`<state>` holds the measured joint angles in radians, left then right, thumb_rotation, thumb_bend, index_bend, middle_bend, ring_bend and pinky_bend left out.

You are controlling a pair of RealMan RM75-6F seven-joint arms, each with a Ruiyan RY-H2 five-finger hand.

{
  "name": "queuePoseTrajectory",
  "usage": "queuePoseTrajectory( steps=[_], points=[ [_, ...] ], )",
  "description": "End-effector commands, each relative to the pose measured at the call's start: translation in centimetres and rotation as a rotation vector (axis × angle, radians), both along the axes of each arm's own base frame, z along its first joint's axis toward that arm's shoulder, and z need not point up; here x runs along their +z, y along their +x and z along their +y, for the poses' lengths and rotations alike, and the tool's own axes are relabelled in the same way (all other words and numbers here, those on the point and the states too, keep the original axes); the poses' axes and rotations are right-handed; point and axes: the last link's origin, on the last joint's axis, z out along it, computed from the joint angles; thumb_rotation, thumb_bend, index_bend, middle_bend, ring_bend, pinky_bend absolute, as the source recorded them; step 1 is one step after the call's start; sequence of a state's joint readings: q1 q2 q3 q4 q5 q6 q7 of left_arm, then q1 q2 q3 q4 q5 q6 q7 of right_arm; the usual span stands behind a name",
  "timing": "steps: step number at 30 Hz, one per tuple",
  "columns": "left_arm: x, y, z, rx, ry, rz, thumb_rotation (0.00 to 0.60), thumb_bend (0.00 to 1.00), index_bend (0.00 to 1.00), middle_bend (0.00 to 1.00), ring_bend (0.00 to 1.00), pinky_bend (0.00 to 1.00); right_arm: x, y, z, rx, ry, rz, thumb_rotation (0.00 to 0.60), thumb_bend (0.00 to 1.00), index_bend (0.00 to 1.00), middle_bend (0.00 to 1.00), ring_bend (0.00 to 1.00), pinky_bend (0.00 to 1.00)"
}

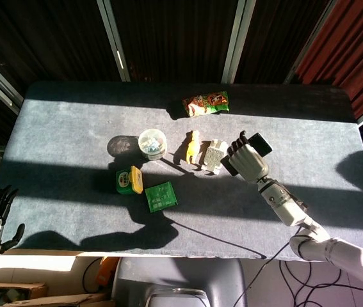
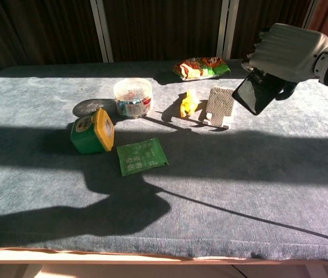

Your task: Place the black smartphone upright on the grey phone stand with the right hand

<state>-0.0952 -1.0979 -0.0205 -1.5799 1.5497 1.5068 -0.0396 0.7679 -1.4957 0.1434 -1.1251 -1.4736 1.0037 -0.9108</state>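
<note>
On your worktop (image 2: 279, 191) you have a snack bag (image 2: 201, 67) at the back, a clear round tub (image 2: 133, 97), a yellow figure (image 2: 188, 104), a green-and-yellow box (image 2: 93, 131) and a flat green sachet (image 2: 142, 156).

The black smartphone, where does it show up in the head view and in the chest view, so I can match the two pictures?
Head view: black smartphone right of centre, held in the right hand.
Chest view: upper right, tilted, beneath the same hand.
Shared landmark: the grey phone stand just left of it.
</note>
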Motion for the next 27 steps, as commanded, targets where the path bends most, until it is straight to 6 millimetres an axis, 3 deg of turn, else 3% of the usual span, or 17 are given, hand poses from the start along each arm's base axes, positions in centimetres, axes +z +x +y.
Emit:
queuePoseTrajectory(
  steps=[1,7,16,27],
  points=[
    [0.2,-0.1,0.0,0.004,0.007,-0.003,0.6,0.4,0.0,0.0,0.0,0.0,-0.2,3.6,-1.6,0.092,-0.065,0.082,0.6,0.32,0.96,0.67,0.46,0.36],
    [0.4,-0.4,0.0,0.021,0.019,-0.008,0.6,0.4,0.0,0.0,0.0,0.0,-0.7,5.3,-2.8,0.164,-0.059,0.204,0.6,0.32,0.96,0.67,0.46,0.36],
    [0.4,-0.6,0.4,0.041,0.024,-0.003,0.6,0.4,0.0,0.0,0.0,0.0,-2.3,5.6,-3.6,0.313,0.008,0.389,0.6,0.32,0.96,0.67,0.46,0.36],
    [0.4,-0.5,0.4,0.042,0.026,0.0,0.6,0.4,0.0,0.0,0.0,0.0,-4.1,6.0,-3.8,0.368,0.057,0.474,0.6,0.32,0.96,0.67,0.46,0.36]
  ],
)
